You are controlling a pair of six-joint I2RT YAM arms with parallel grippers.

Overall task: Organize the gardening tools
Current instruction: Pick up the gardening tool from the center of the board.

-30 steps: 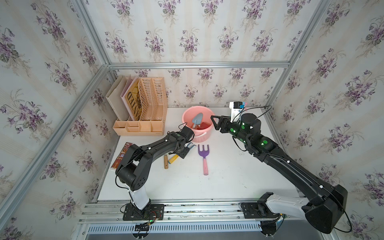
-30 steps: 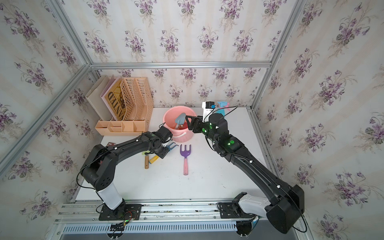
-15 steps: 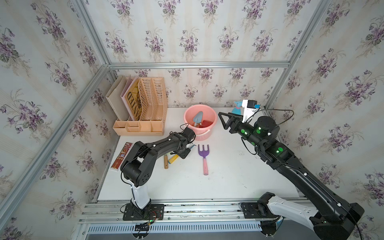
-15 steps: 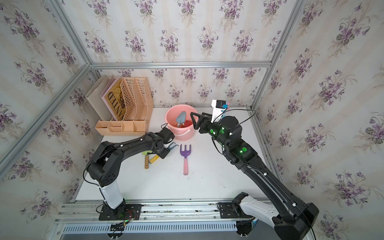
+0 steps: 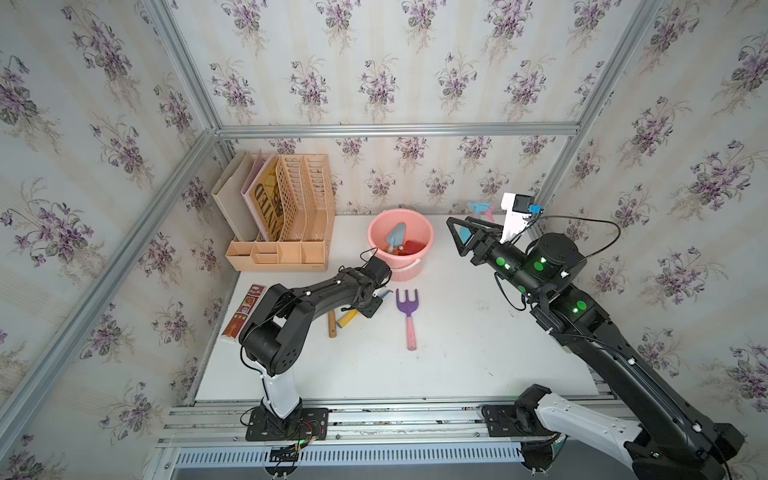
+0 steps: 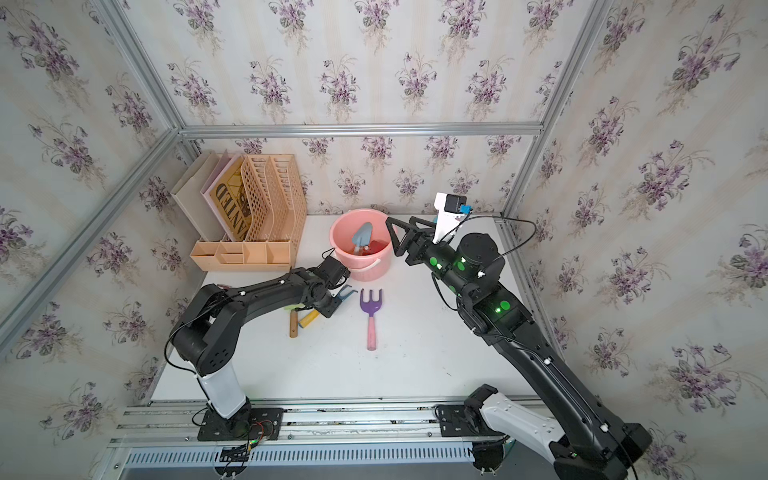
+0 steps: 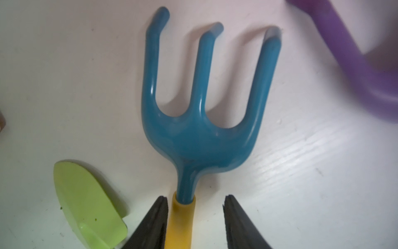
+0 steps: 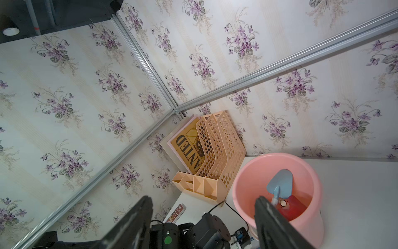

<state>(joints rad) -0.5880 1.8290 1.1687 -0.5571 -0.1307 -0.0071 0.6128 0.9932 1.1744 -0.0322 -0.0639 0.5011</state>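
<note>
L tool (image 7: 195, 197): apart, astride fork (image 7: 200, 140) handle (yellow), one side touching.
R tool (image 8: 202, 198): wide apart, empty, nr bucket (image 8: 301, 232).

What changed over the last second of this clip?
The right gripper, open and empty, pulled back from the rim of the pink bucket toward its own side. The left gripper narrowed around the yellow handle of the blue fork; one finger touches it, the other stands off. That fork, the purple fork and the light-blue trowel in the bucket stayed put.
</note>
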